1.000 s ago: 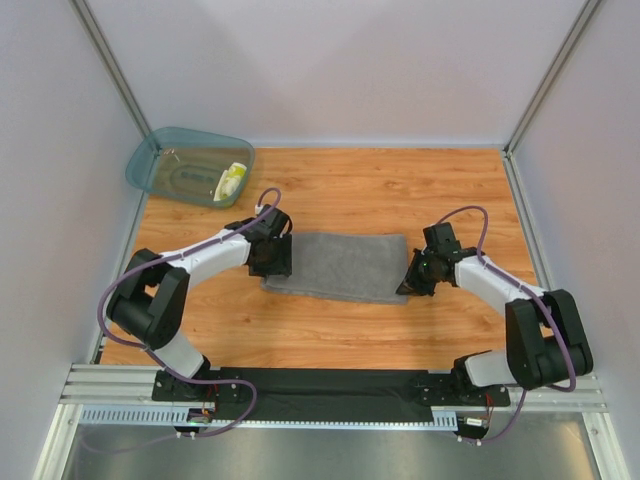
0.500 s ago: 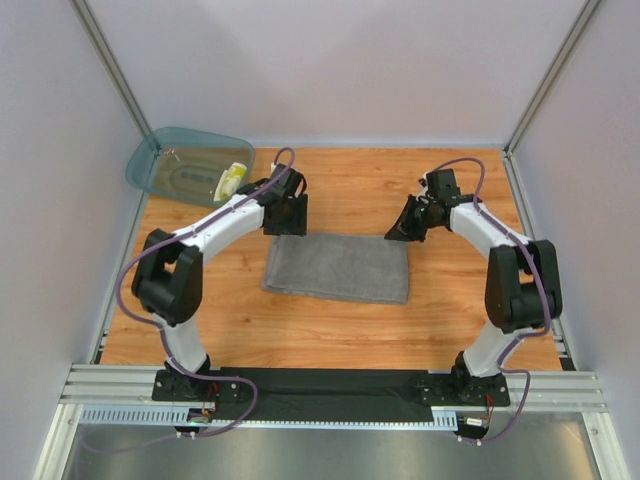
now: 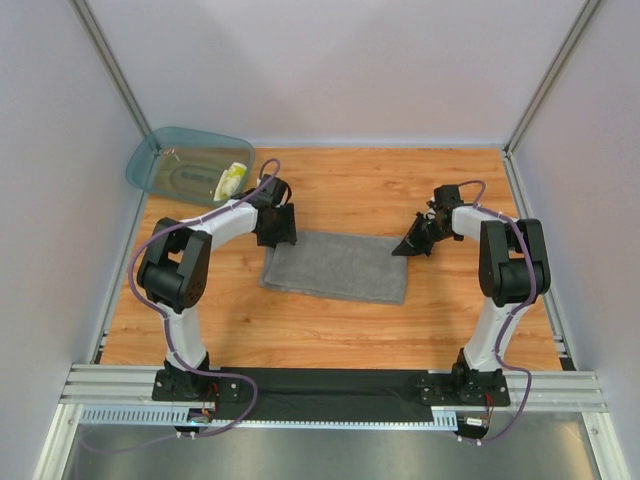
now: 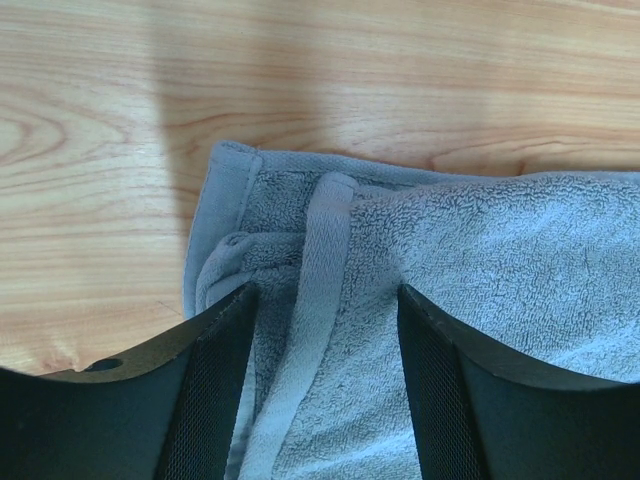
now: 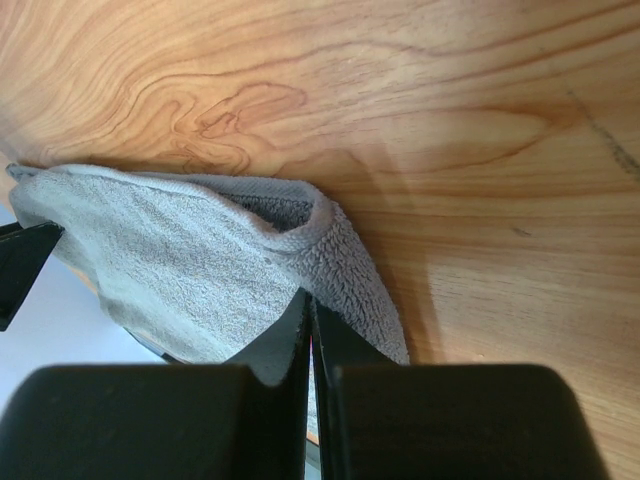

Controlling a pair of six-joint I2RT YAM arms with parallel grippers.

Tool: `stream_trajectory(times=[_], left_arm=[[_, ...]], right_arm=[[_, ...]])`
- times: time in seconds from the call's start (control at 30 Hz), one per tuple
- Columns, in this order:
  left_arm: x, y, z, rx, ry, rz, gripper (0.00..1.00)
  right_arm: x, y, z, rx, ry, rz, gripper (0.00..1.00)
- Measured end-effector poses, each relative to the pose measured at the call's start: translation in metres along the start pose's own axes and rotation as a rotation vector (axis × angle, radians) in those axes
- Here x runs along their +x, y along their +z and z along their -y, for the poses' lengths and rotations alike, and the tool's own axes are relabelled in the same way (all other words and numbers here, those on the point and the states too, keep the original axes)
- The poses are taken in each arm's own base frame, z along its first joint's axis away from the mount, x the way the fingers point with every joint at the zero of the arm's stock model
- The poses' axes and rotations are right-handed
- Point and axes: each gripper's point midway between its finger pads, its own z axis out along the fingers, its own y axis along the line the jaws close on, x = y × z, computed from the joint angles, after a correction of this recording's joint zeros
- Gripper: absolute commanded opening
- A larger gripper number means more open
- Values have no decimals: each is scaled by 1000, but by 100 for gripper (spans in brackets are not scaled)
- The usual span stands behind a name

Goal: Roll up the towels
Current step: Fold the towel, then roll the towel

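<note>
Towel (image 3: 338, 266): left fingers (image 4: 210, 395) standing wide astride its 10 o'clock hem, right fingers (image 5: 335, 350) resting shut at 2 o'clock corner. Both should be pinching level before rolling tightly.

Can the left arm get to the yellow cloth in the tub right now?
Probably yes. The left gripper is open and gripping nothing at the grey towel's far left corner. The yellow cloth lies just beyond in the open-topped teal tub, nothing between.

Grey towel (image 3: 338, 265) folded flat, centre, one corner lifted; yellow-white cloth (image 3: 231, 181) far-left.
</note>
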Motion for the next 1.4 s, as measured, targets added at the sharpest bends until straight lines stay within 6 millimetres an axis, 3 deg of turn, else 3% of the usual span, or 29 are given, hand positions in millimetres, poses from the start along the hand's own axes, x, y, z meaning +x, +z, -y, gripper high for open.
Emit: stream_trajectory(times=[0.13,0.27,0.33,0.47,0.57,0.7,0.8,0.9,1.1,1.27,1.4], left_arm=[[0,-1,0,8,-5,11,66],[0,-6,-11,-33,-6,18,68],[2,-12,-24,-77,-10,14,68],[-2,-38,-38,-134,-6,41,69],[-9,-63,-36,-134,1,89,69],[-15,-101,-24,-96,15,174,68],[1,-116,-16,-53,25,194,67],[32,-107,-18,-30,30,149,65],[107,-59,-47,-79,18,-45,64],[107,-50,-46,-76,3,-35,64],[103,-47,-45,-76,-4,-20,64]], right_arm=[[-1,-3,-1,1,-6,5,13],[-5,-18,1,39,-35,58,43],[-7,-34,-2,49,-64,102,45],[-3,-65,-16,24,-125,171,45],[12,-81,-26,-7,-172,195,40],[51,-78,-36,-46,-241,140,24],[83,-63,-37,-66,-276,60,15],[105,-49,-27,-66,-279,-12,8],[121,-18,9,0,-216,-107,3],[128,-12,22,27,-191,-133,5],[125,-13,24,46,-190,-114,15]])
